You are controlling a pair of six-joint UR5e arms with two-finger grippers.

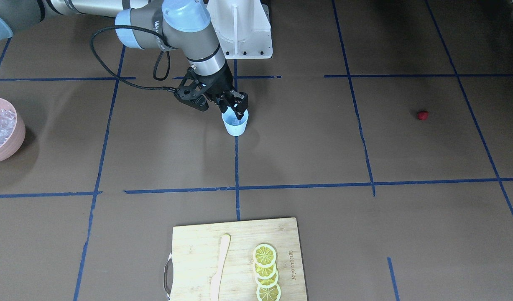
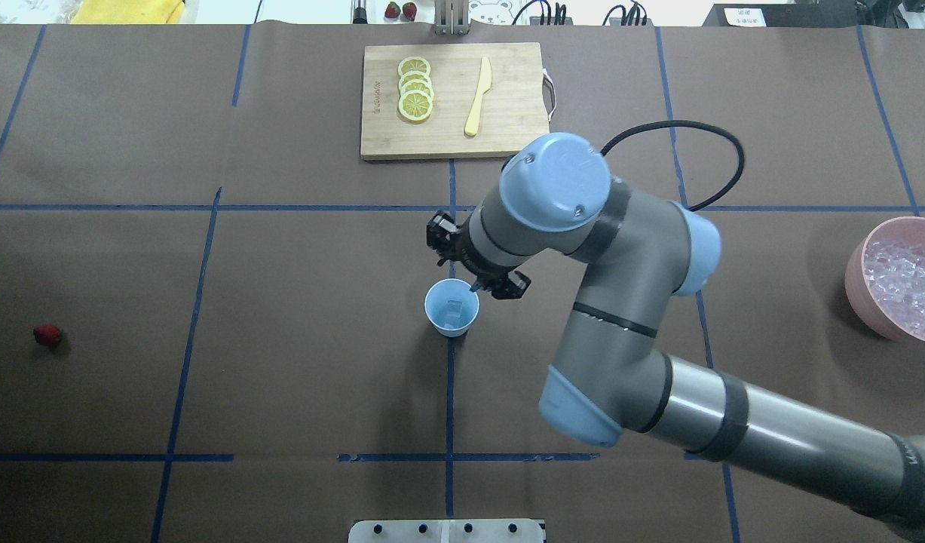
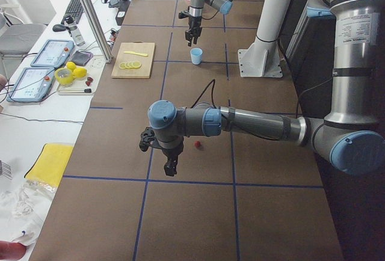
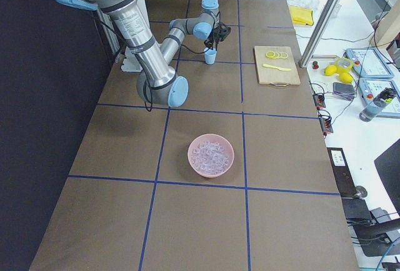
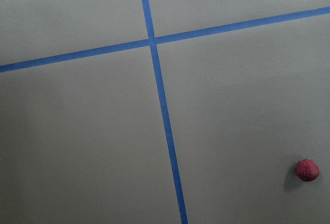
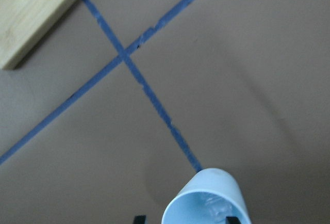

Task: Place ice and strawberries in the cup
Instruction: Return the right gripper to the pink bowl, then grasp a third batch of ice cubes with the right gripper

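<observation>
1. Log right gripper (image 1: 235, 111) as hovering directly over cup (image 1: 236, 126), jaws apart, fingertips (image 6: 139, 219) flanking the rim in wrist view, gripping nothing.
2. Mark cup upright at table centre on blue tape line (image 2: 450, 392), holding one clear ice cube (image 2: 454, 308).
3. Note more ice (image 2: 907, 290) heaped in pink bowl (image 2: 858, 260), well apart on robot's right.
4. Tag strawberry (image 2: 47, 335) on bare table far on robot's left, well apart from cup, not yet in.
5. Put left gripper (image 3: 170, 166) near strawberry, above table; visible only from side camera, so cannot tell open or closed.
6. Judge step as ice drop, about done. Raise right gripper straight up before moving sideways, to avoid clipping rim and tipping the light cup.
7. For strawberry next: centre left gripper over it, descend vertically, close gently; probably rolls away if pinched off-centre.
8. Clear right arm from cup before bringing left in.
</observation>
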